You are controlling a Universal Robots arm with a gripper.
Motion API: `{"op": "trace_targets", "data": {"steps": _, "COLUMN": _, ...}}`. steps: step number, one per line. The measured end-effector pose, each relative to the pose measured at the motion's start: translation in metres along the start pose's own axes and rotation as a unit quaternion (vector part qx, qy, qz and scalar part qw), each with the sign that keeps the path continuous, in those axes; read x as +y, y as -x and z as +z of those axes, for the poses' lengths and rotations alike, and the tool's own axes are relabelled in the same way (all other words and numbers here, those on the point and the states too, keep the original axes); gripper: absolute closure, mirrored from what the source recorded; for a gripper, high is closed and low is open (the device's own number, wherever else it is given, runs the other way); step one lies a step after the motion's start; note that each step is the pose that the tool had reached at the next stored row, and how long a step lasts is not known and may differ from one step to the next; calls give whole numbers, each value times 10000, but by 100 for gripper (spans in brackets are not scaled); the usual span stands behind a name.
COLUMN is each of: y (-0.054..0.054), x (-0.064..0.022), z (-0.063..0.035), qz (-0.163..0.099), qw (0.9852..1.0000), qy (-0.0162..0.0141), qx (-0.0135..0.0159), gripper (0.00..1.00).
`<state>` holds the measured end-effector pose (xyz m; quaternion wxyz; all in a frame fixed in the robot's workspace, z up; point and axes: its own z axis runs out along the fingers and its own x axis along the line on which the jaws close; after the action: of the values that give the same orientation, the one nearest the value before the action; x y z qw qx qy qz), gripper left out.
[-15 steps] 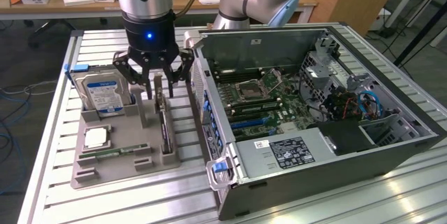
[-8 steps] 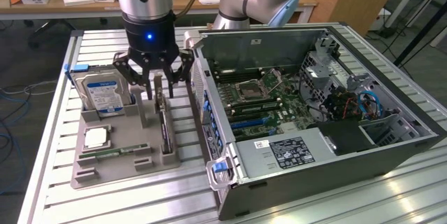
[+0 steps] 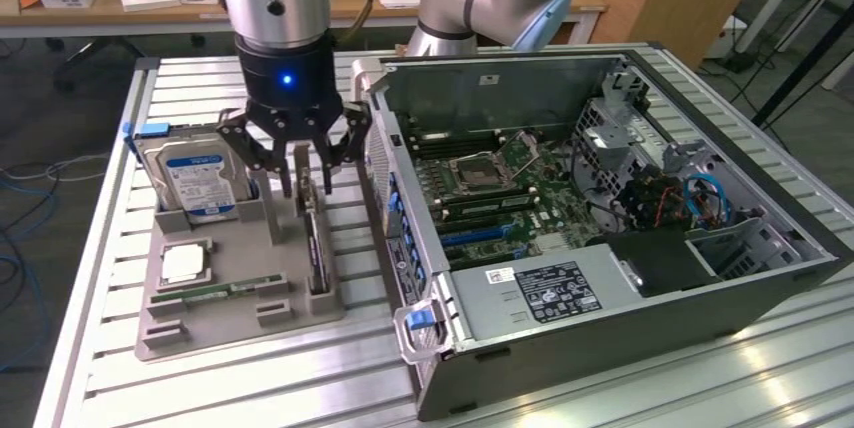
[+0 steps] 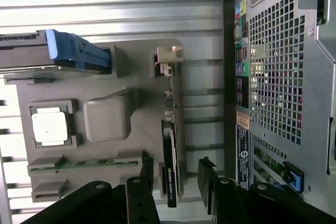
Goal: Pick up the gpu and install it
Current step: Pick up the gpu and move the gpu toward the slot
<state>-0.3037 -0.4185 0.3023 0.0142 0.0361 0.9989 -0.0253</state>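
Black gpu (image 4: 170,174), grey tray (image 3: 238,283), silver hard drive (image 3: 171,156), blue-white label (image 3: 203,188)

one gpu (image 3: 316,238), one hard drive (image 3: 198,183), one case (image 3: 601,348).

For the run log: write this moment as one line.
claw: open, astride gpu | gpu: on edge in gray tray, not lifted

Bright indoor light, glare on table (image 3: 767,363) slats, soft shadows
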Motion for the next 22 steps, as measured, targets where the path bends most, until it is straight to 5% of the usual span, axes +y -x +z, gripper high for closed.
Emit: {"op": "trace_targets", "data": {"steps": 22, "y": -4, "x": 1, "z": 147, "qz": -3, "qw": 9999, "qy": -107, "qx": -7, "gripper": 53}}
